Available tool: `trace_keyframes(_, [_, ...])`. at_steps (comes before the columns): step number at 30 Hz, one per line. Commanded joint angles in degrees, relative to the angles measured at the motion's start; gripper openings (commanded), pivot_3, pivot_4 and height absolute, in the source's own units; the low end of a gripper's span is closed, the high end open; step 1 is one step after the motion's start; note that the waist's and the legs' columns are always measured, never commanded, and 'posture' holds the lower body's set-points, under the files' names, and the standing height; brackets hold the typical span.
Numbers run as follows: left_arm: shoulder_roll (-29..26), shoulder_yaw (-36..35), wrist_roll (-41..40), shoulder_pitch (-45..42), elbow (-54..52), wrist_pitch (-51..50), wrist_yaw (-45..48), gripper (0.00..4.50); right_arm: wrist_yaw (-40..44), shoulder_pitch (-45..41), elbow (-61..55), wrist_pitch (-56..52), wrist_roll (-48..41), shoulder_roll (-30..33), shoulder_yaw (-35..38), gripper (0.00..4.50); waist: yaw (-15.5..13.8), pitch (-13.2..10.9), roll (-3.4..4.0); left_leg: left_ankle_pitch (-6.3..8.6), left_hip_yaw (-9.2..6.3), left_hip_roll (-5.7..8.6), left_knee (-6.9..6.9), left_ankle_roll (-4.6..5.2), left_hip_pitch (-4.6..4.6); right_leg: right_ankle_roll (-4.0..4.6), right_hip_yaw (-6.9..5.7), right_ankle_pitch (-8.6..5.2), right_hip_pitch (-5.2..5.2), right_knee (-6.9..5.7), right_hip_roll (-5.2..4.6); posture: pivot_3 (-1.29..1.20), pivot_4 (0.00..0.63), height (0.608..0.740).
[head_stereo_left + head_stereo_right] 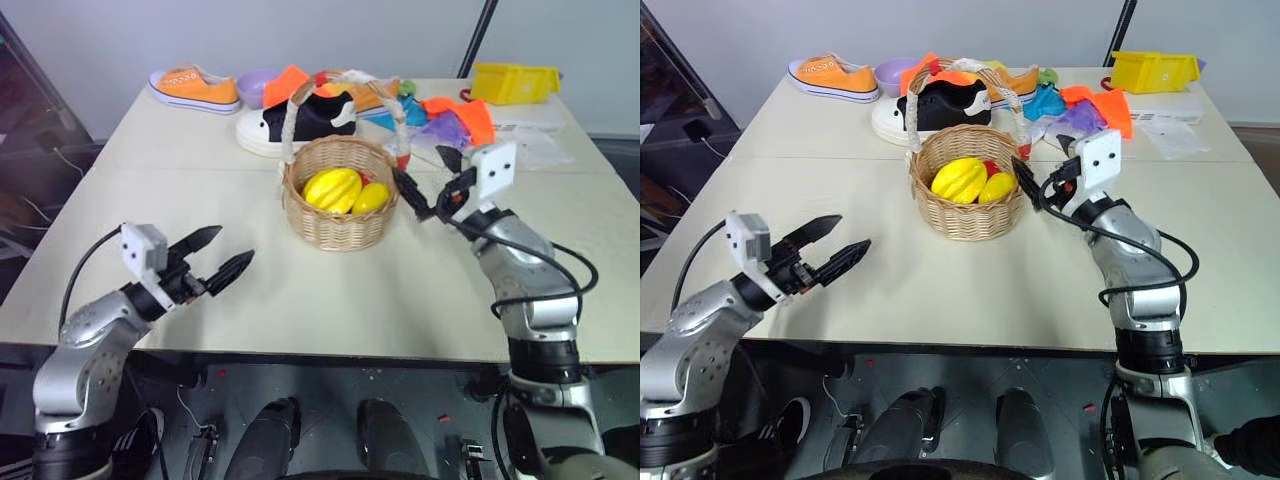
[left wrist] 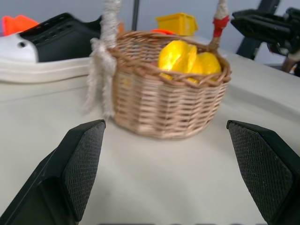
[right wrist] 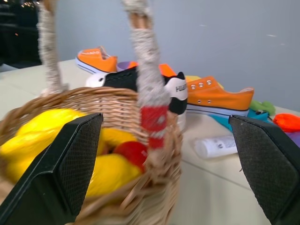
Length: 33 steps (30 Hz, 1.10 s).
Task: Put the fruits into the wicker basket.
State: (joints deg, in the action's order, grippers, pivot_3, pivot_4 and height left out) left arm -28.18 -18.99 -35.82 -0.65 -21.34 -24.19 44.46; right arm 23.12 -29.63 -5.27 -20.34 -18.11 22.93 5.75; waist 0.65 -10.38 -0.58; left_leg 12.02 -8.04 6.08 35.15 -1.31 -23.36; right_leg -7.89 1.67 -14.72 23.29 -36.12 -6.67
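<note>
- The broad cream surface (image 1: 300,290) bears no loose yellow fruit; by the look of it the task is finished, though the right gripper has yet to close on the basket's handle.
- The round tan woven wicker basket (image 1: 338,222), mid-surface, holds both fruits plus something small and red.
- The left gripper (image 1: 213,260) hangs empty with jaws spread; the right gripper (image 1: 418,185), beside the basket, likewise.
- Ribbed yellow starfruit-like toy (image 1: 331,188) touches the smooth yellow lemon-like oval (image 1: 371,198).
</note>
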Motion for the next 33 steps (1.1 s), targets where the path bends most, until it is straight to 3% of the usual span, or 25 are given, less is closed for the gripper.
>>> trace_keyframes(1, [-0.3, -0.94, -0.25, -0.3, -1.93, 2.69, -0.69, 4.44, -0.19, -2.98, 2.39, 1.99, 0.58, -1.81, -0.38, 4.5, -0.09, 0.0, 0.0, 0.0, 0.0, 0.03, 0.0, 0.0, -0.01, 0.0, 0.0, 0.0, -0.01, 0.01, -0.02, 0.0, 0.15, 0.74])
trace_keyframes(8, [-1.35, -2.08, -1.81, -0.12, -2.12, 3.15, -0.9, 4.44, -1.6, -7.56, 10.23, 6.32, 2.87, -4.47, -0.29, 4.5, 0.23, 0.0, 0.0, -0.01, 0.01, 0.01, -0.02, -0.01, 0.0, -0.08, 0.01, 0.05, 0.04, -0.01, 0.01, 0.0, 0.15, 0.74])
trace_keyframes(9, [-1.57, -2.14, -1.77, -0.01, -1.93, 3.29, -0.88, 4.48, -1.31, -7.96, 11.01, 6.89, 2.83, -4.59, -0.24, 4.24, 0.25, 0.0, 0.0, -0.01, 0.01, 0.01, -0.03, -0.01, 0.0, -0.08, 0.01, 0.05, 0.04, -0.01, 0.02, 0.0, 0.15, 0.74])
trace_keyframes(11, [-1.93, -2.08, -1.58, 0.19, -1.54, 3.78, -0.75, 4.5, -1.02, -8.15, 12.1, 7.58, 3.24, -4.55, -0.46, 3.67, 0.24, 0.0, 0.01, -0.01, 0.0, 0.01, -0.03, -0.01, 0.0, -0.08, 0.01, 0.05, 0.05, -0.01, 0.02, 0.0, 0.15, 0.74])
trace_keyframes(18, [-2.32, -1.06, -1.36, -0.5, -0.5, 3.93, -0.6, 4.5, 0.29, -7.1, 10.74, 8.16, 2.74, -5.3, -0.5, 0.06, 0.22, 0.0, 0.01, -0.01, 0.0, 0.01, -0.04, -0.01, -0.01, -0.08, 0.01, 0.05, 0.04, -0.01, 0.02, 0.0, 0.15, 0.74])
trace_keyframes(24, [-2.38, -0.27, -0.97, -1.29, 1.17, 4.56, -0.25, 4.5, 2.66, -5.75, 7.83, 8.94, 1.95, -4.34, 0.22, 0.02, 0.2, -0.01, 0.03, -0.01, 0.0, 0.01, -0.05, -0.01, -0.01, -0.08, 0.02, 0.05, 0.06, -0.01, 0.03, 0.0, 0.15, 0.74])
trace_keyframes(33, [-3.09, 3.08, -0.4, -5.99, 4.95, 5.38, 3.14, 4.5, 8.44, -1.15, -0.93, 7.82, -4.51, 5.06, 9.55, 0.02, 0.0, -0.04, 0.05, 0.0, 0.0, 0.03, -0.05, -0.01, -0.05, -0.09, 0.01, 0.05, 0.06, 0.02, -0.01, 0.0, 0.15, 0.74])
